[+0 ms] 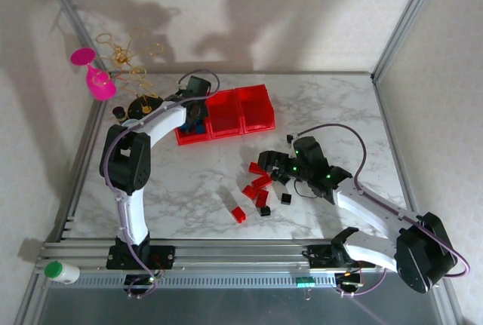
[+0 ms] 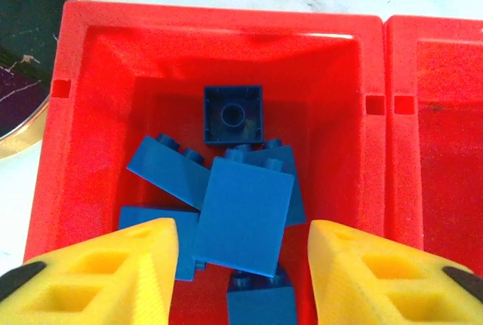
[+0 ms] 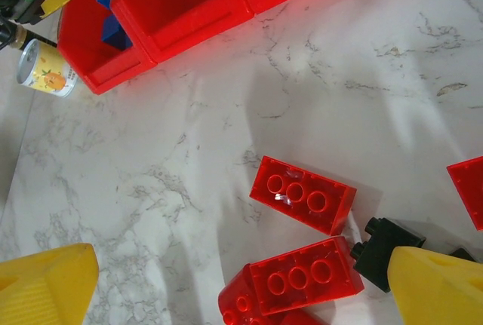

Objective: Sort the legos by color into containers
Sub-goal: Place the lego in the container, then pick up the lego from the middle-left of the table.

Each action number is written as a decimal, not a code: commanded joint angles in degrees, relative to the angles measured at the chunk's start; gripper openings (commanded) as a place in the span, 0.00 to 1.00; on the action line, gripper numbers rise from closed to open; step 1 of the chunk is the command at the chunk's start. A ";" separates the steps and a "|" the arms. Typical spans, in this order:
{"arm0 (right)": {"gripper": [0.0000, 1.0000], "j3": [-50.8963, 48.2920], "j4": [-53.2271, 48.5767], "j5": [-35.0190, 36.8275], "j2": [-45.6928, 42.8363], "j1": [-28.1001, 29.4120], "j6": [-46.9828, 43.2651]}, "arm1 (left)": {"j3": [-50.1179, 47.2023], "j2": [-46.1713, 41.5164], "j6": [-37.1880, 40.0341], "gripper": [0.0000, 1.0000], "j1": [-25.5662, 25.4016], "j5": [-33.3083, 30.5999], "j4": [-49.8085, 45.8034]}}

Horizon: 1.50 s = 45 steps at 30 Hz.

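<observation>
Claws both agape — left claw (image 2: 241, 246) above blue legos (image 2: 245, 216), right claw (image 3: 241, 253) above red legos (image 3: 302, 193).

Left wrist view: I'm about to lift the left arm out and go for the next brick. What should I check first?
1. Left gripper open, fingers apart either side of the top blue brick: ok.
2. That brick lies on the pile inside the left bin: ok.
3. Left bin holds blue only: ok, as far as the pile shows.
4. Right gripper open above the red bricks: ok.
5. Nearest red brick free of other colours: not ok, a black brick sits against its end.
6. Bricks hidden under the left fingers: cannot tell.
</observation>
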 commanded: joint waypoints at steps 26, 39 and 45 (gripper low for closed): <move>0.99 -4.27 -14.22 -3.60 -9.07 -0.33 -2.93 | -34.47 -40.36 -20.25 0.65 -30.02 9.06 -9.21; 0.99 -8.04 -11.44 -5.79 -9.08 -0.25 -0.95 | -40.40 -35.16 -34.14 0.77 -47.73 11.01 -3.66; 0.99 -7.71 -11.58 -4.53 -8.29 -0.26 -1.51 | -40.07 -28.92 -34.51 0.77 -50.28 11.04 -1.29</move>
